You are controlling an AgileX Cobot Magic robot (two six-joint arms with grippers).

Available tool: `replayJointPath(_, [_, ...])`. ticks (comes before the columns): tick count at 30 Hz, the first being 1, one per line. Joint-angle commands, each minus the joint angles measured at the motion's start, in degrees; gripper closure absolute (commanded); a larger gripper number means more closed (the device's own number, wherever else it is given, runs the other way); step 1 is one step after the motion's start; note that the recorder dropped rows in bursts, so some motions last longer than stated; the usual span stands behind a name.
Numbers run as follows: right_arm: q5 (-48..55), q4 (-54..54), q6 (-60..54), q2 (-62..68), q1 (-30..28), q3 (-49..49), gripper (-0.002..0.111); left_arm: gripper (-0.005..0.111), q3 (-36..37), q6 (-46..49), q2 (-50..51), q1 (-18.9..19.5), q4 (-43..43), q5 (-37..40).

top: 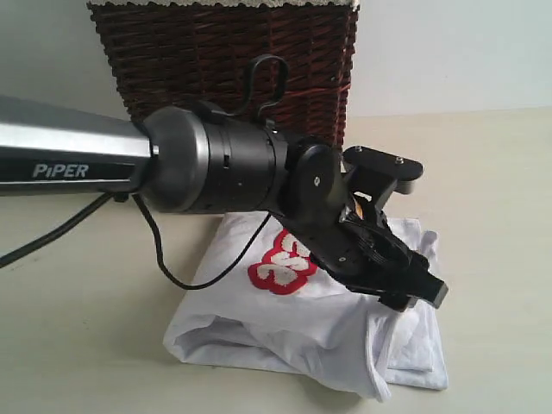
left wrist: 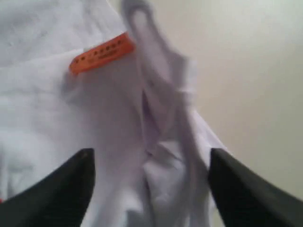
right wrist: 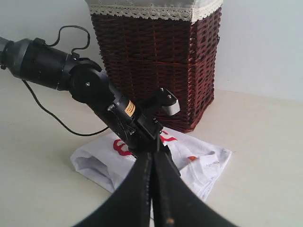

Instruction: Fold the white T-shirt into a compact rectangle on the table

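The white T-shirt (top: 259, 321) lies loosely folded and rumpled on the table (top: 500, 216), red-edged letters (top: 280, 263) facing up. My left gripper (top: 421, 291) reaches in from the left and hovers low over the shirt's right side. In the left wrist view it (left wrist: 149, 189) is open, its dark fingers (left wrist: 71, 189) wide apart over bunched cloth (left wrist: 47, 118) near the orange neck tag (left wrist: 102, 53). My right gripper (right wrist: 152, 189) is shut with nothing in it, held back from the shirt (right wrist: 94, 163) and looking at the left arm (right wrist: 94, 90). It is out of the exterior view.
A dark brown wicker basket (top: 224, 60) with a white lace rim (right wrist: 151, 10) stands just behind the shirt. The left arm's black cable (top: 164, 259) hangs in a loop below it. Bare table (right wrist: 265, 156) extends to the right.
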Motion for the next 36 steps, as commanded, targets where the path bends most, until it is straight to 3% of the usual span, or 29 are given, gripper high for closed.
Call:
replayJointPath(1, [0.26, 0.43, -0.46, -0.19, -0.03, 0.29, 0.108, 0.034, -0.34, -0.84, -2.12, 1.20, 1.83, -1.53])
replayJointPath(6, [0.25, 0.30, -0.54, -0.19, -0.03, 0.29, 0.108, 0.075, -0.34, 2.64, -1.83, -2.31, 1.39, 1.88])
replayJointPath(9, [0.36, 0.29, -0.54, -0.19, -0.03, 0.29, 0.108, 0.103, -0.34, 1.95, 2.23, -3.35, 1.66, -4.62])
replayJointPath(10, [0.61, 0.29, -0.54, -0.19, -0.03, 0.29, 0.108, 0.107, -0.34, 2.06, 2.37, -3.35, 0.06, -5.38])
replayJointPath(14, [0.92, 0.29, -0.54, -0.19, -0.03, 0.29, 0.108, 0.107, -0.34, 10.23, 2.62, -4.97, -8.98, -3.86])
replayJointPath(17, [0.69, 0.29, -0.54, -0.19, -0.03, 0.29, 0.108, 0.107, -0.34, 14.57, 2.98, -6.44, -10.76, -0.56])
replayJointPath(26, [1.04, 0.29, -0.54, -0.19, -0.03, 0.29, 0.108, 0.107, -0.34, 15.53, -3.46, -5.65, -5.82, -0.80])
replayJointPath(29, [1.16, 0.29, -0.54, -0.19, -0.03, 0.29, 0.108, 0.107, -0.34, 7.51, -4.19, -2.72, -1.89, -1.84])
replayJointPath(33, [1.57, 0.29, -0.54, -0.19, -0.03, 0.29, 0.108, 0.107, -0.18, 7.91, 1.31, -0.90, -6.74, 2.80])
replayJointPath(36, [1.57, 0.29, -0.54, -0.19, -0.03, 0.29, 0.108, 0.107, -0.18, 14.88, 4.67, -3.14, -11.94, 7.97])
